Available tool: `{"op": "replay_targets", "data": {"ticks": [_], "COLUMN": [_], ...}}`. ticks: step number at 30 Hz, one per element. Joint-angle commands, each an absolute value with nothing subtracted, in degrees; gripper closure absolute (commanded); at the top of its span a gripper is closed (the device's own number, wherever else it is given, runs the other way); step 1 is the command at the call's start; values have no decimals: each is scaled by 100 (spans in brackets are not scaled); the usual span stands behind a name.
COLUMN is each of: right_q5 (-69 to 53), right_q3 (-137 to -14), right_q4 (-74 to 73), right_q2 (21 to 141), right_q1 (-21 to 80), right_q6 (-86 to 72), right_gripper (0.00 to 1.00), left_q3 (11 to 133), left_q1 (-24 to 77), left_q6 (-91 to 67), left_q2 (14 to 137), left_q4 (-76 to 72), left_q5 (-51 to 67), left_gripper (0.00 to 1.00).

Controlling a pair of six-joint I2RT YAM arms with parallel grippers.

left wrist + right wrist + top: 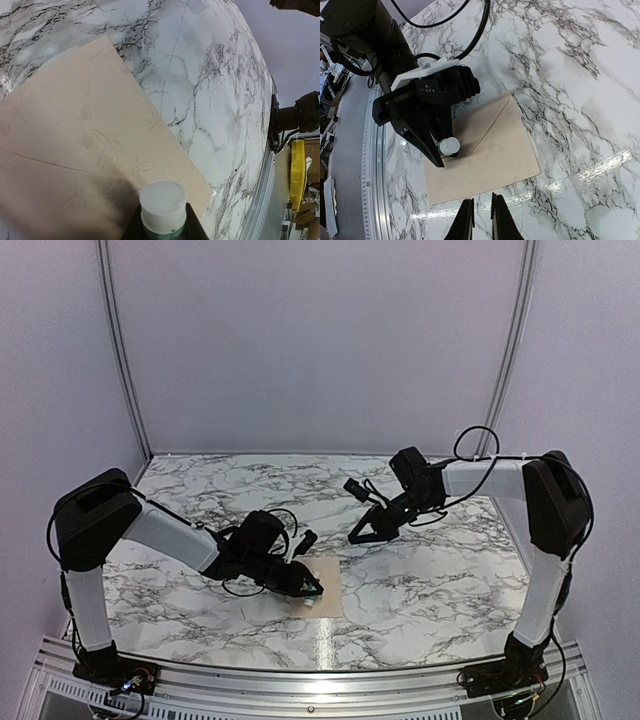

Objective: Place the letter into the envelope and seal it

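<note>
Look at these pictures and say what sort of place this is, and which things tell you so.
Probably a robot test booth or lab cell, not a home or office. Two arms are bolted to a metal rail at the edge of a marble-patterned table, plain pale walls close it in, and only an envelope lies there.

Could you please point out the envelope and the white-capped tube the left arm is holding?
envelope (pixel 495 150): right wrist view, on its bare paper right of the flap crease.
white-capped tube (pixel 162 198): left wrist view, on its round white cap.

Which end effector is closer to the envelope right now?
Left. The left end effector is directly over the envelope, holding a glue stick; the right end effector hovers apart.
</note>
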State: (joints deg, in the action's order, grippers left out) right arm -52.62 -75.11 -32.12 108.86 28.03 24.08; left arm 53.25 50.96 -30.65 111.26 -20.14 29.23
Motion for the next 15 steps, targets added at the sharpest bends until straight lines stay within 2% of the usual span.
{"op": "replay_targets", "data": {"ticks": [1,15], "right_q5": [-5446,-5739], "right_q3": [-7538,-7498], "right_q4": [-3254,-3111], "right_q2": [11067,11929], "right_q1": [2783,3364], "right_q6": [2448,2249], "right_gripper": [90,94], "left_q3": [5467,5493], "left_q1": [5053,4933], "left_q6": [-3033,-3155], "left_q2": [11364,11339], "left_q4": [-2030,-2030], "left_q5": [2969,3115], "left_gripper": [100,100]}}
